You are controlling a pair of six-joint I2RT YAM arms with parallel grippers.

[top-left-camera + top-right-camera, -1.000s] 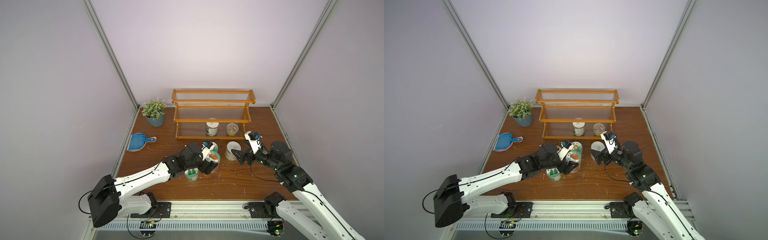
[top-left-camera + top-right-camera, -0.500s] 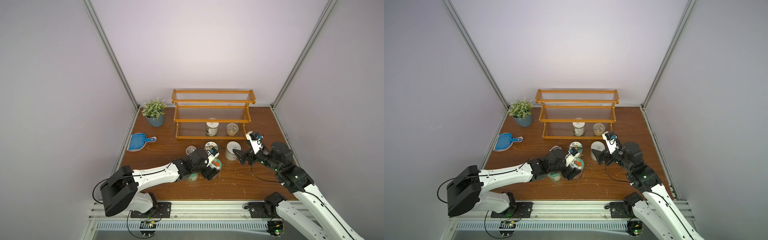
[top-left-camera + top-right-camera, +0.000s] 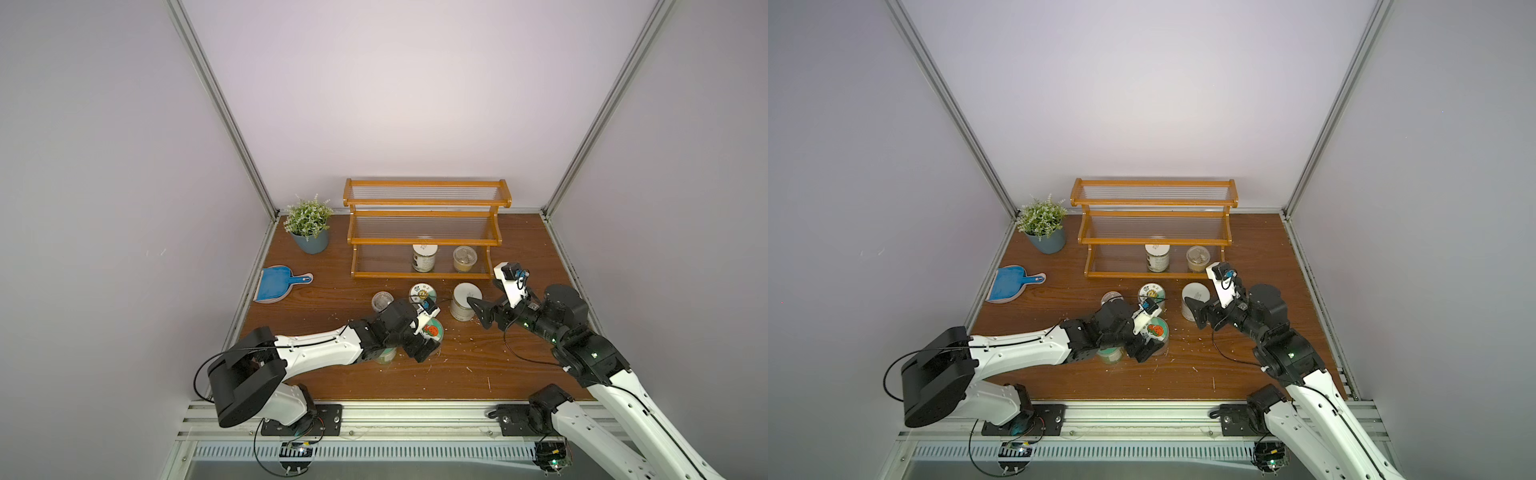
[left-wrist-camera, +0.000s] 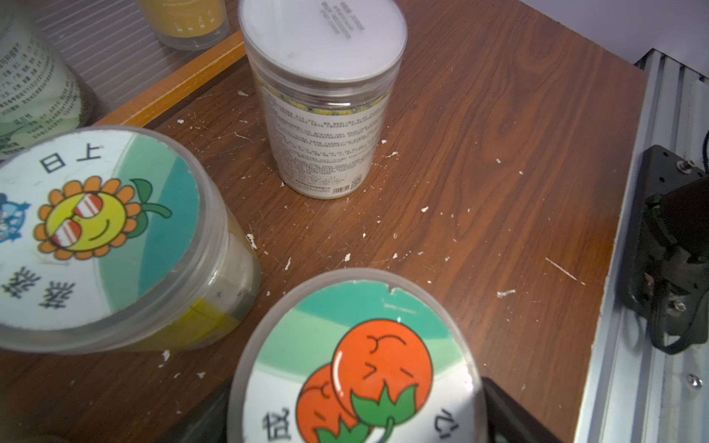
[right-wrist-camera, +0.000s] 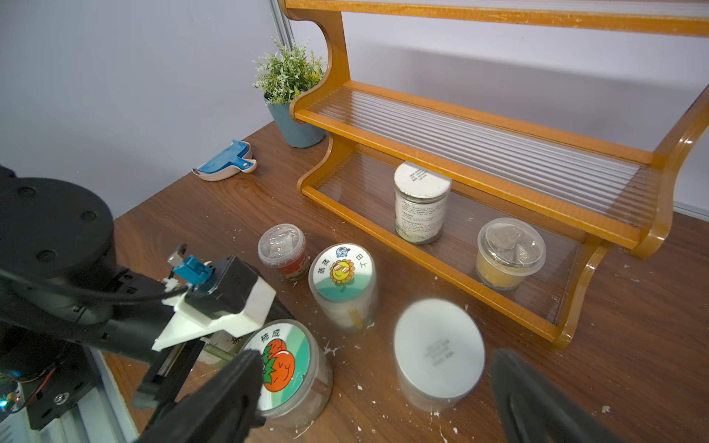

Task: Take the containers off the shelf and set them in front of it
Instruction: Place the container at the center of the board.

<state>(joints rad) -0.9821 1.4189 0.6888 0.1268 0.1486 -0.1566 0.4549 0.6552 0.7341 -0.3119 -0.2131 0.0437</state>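
Observation:
The orange-brown shelf holds two containers on its lowest tier: a white-lid jar and a clear-lid tub. On the table in front of the shelf stand a small clear-lid jar, a sunflower-lid jar, a plain white-lid jar, an orange-fruit-lid jar and a green-lid jar half hidden under my left arm. My left gripper is open, its fingers either side of the fruit-lid jar. My right gripper is open wide, held well above the table.
A potted plant and a blue dustpan sit left of the shelf. White crumbs litter the brown table. A metal rail runs along the front edge. Walls close in on three sides.
My left arm dropped lower and pulled toward the front with the fruit-lid jar, then its jaws widened. The small clear-lid jar came into view. The right arm barely moved.

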